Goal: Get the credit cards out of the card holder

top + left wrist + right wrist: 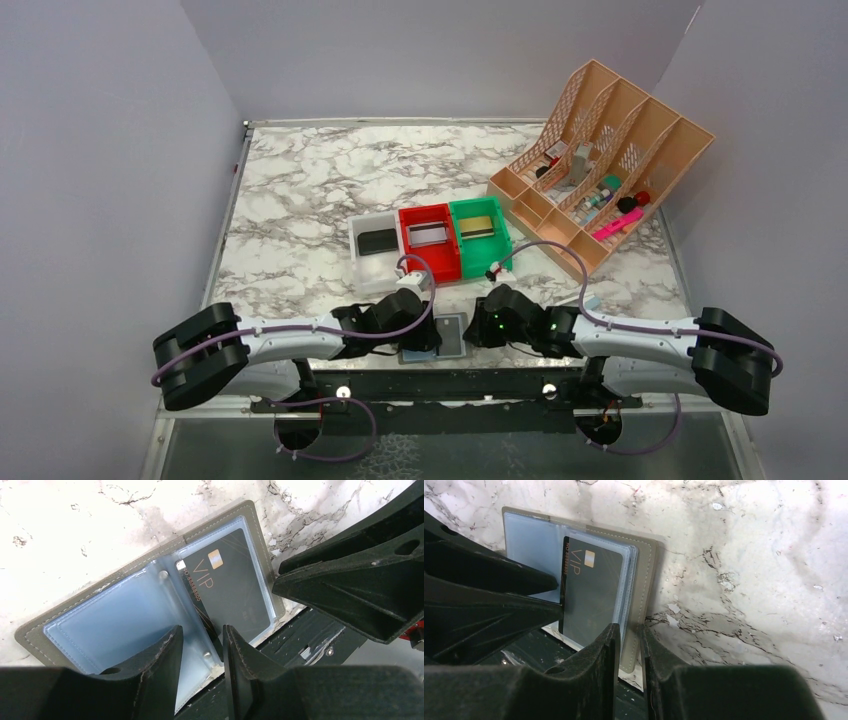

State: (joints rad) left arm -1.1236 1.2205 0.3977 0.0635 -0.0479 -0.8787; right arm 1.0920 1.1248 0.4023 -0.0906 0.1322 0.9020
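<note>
**Open card holder at the near edge, black card in its sleeve**

The card holder [450, 335] lies opened at the near edge of the surface, midway between the two arm bases. It sits well in front of the white bin [375, 272], red bin [432, 264] and green bin [482, 258].

The right gripper [628, 655] is closing on the outer edge of the grey cover, apparently to keep the holder from sliding while a card is drawn. The left gripper [202, 655] stands with its jaws apart, astride the clear leaf at the fold. One finger is over the pale blue panel [110, 625] and the other is beside the black card [230, 587], which suggests an approach to the card's inner edge.

- **Left wrist view:** shows the whole spread, no card in the blue side, and the black card seated in its sleeve.
- **Right wrist view:** shows the right fingers closing on the cover, and the left fingertip reaching the card's inner edge.
- **Overhead view:** alone shows the bins, but the holder is too small to show the card's print.
</note>
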